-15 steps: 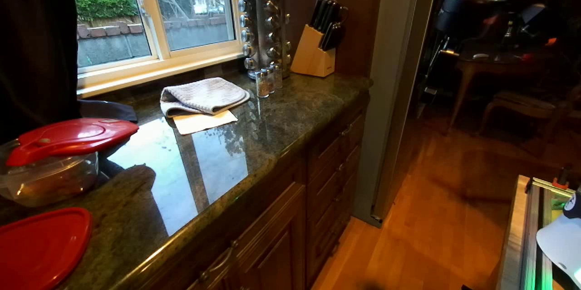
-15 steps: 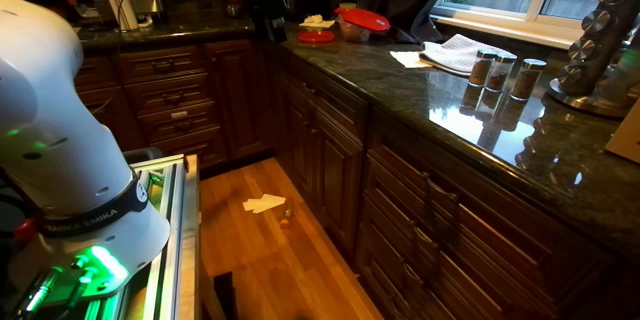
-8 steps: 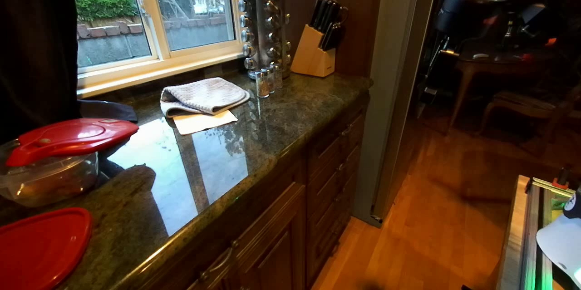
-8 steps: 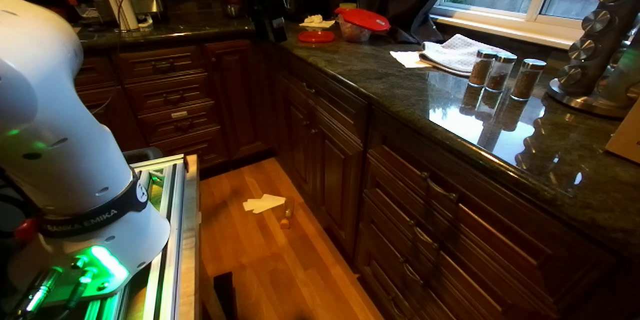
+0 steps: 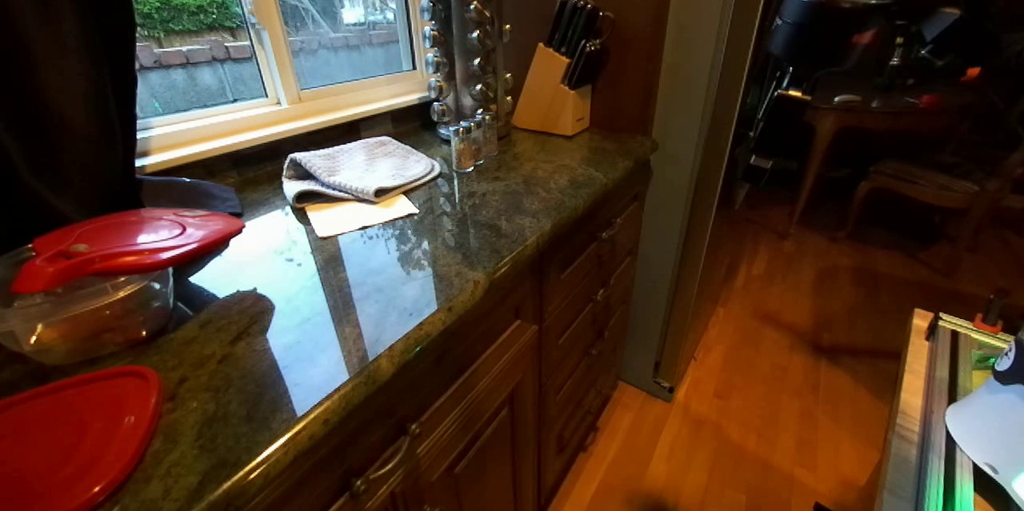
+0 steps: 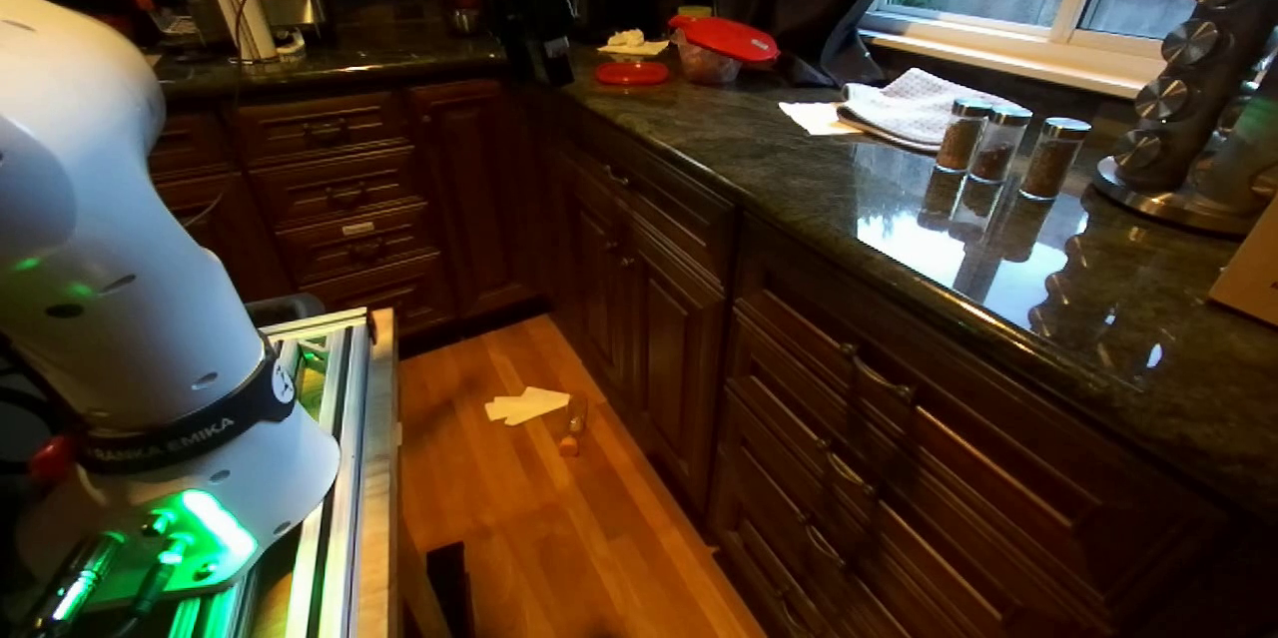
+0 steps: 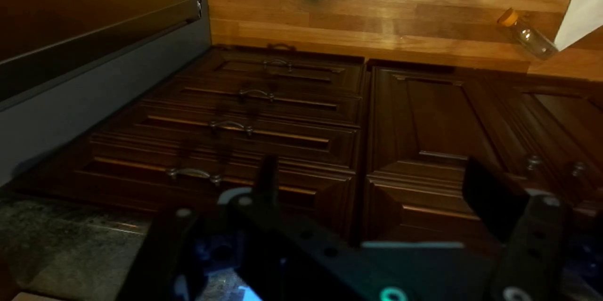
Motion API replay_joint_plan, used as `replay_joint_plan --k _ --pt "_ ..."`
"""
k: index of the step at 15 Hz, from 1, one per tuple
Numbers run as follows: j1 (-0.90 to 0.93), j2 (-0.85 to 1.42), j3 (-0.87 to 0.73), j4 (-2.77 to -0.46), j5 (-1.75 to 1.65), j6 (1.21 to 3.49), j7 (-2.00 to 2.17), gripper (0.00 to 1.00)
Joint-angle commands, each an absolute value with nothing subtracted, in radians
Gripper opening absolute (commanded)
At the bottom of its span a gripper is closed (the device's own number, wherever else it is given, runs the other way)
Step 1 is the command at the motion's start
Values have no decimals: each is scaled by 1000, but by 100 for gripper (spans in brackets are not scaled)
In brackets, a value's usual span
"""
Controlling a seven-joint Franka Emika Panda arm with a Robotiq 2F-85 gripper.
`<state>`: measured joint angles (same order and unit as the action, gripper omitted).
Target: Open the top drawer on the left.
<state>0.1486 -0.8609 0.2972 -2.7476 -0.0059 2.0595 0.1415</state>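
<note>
One top drawer lies closed beneath the counter, above paired doors; right of it, in an exterior view, the stack's top drawer likewise. Fronts face the arm, long axes level along the counter. Gripper: fingers apart.

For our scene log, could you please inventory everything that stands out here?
drawers: at least nine, brown, below countertop
cabinet doors: at least three, brown, below countertop
spice rack: one, silver, countertop
loose spice jars: three, clear, near spice rack
knife block: one, tan, countertop
kitchen cloth: one, grey, countertop
container: one, clear, countertop
lids: two, red, on container and countertop
papers: at least two, white, countertop, floor
corked bottle: one, clear, floor
window: one, cream, above countertop
arm: one, white, on stand
hand: one, black, facing drawers
</note>
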Motion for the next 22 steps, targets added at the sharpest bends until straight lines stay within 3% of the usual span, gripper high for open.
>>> replay_joint_plan --k 1,8,16,22 --pt "212 -742 259 -2727 -4 2046 39 100" --pt "321 -463 284 -2704 -17 2125 -105 100" --pt "385 -133 379 -2522 -185 2129 -204 100" --pt "387 -96 385 -2483 -240 2142 -224 100"
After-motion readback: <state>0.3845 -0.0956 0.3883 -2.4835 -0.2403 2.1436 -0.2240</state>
